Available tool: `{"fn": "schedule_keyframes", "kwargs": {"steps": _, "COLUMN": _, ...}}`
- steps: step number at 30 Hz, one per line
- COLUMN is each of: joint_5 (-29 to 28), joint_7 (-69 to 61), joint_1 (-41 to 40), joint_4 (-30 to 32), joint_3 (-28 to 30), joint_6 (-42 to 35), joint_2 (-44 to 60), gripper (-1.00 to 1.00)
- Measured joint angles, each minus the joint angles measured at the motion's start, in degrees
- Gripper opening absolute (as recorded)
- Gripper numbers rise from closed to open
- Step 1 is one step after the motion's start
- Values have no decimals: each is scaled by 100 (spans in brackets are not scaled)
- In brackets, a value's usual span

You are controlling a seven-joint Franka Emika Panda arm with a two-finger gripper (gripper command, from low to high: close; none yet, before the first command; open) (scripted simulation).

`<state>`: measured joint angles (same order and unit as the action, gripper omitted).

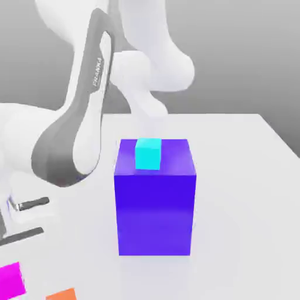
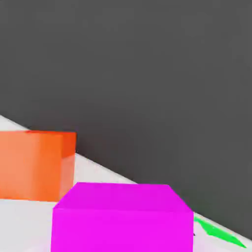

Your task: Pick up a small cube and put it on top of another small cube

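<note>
The small magenta-pink cube (image 1: 9, 280) lies on the white table at the exterior view's lower left corner. In the hand view the cube (image 2: 122, 219) looms close, with its top face showing. My gripper (image 1: 28, 218) hangs low at the exterior view's left edge, just above that cube. It is open, and no finger shows on the cube. A small cyan cube (image 1: 147, 154) sits on top of the big blue-violet block (image 1: 155, 202). A small orange cube (image 1: 62, 295) rests on the table near the magenta one, and the hand view shows the orange cube (image 2: 35, 165) beyond it.
The white table (image 1: 246, 193) stretches to the exterior view's right of the tall block. My arm's grey-and-white links (image 1: 88, 111) arch over the table's left half. A thin green shape (image 2: 216, 231) lies on the table beside the magenta cube.
</note>
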<state>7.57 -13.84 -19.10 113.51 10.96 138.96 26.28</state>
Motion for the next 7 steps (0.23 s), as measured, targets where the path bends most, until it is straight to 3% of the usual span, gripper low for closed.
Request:
{"fn": "schedule_keyframes", "kwargs": {"steps": 3, "joint_5": 165, "joint_7": -225, "joint_1": -216, "joint_4": -113, "joint_3": -61, "joint_6": 424, "joint_2": 540, "gripper": -100}}
{"fn": "schedule_keyframes", "kwargs": {"steps": 4, "joint_5": 196, "joint_7": -254, "joint_1": -243, "joint_4": -126, "joint_3": -80, "joint_6": 517, "joint_2": 648, "gripper": 100}}
{"fn": "schedule_keyframes", "kwargs": {"steps": 7, "joint_5": 196, "joint_7": -254, "joint_1": -243, "joint_4": -126, "joint_3": -80, "joint_6": 517, "joint_2": 648, "gripper": 100}}
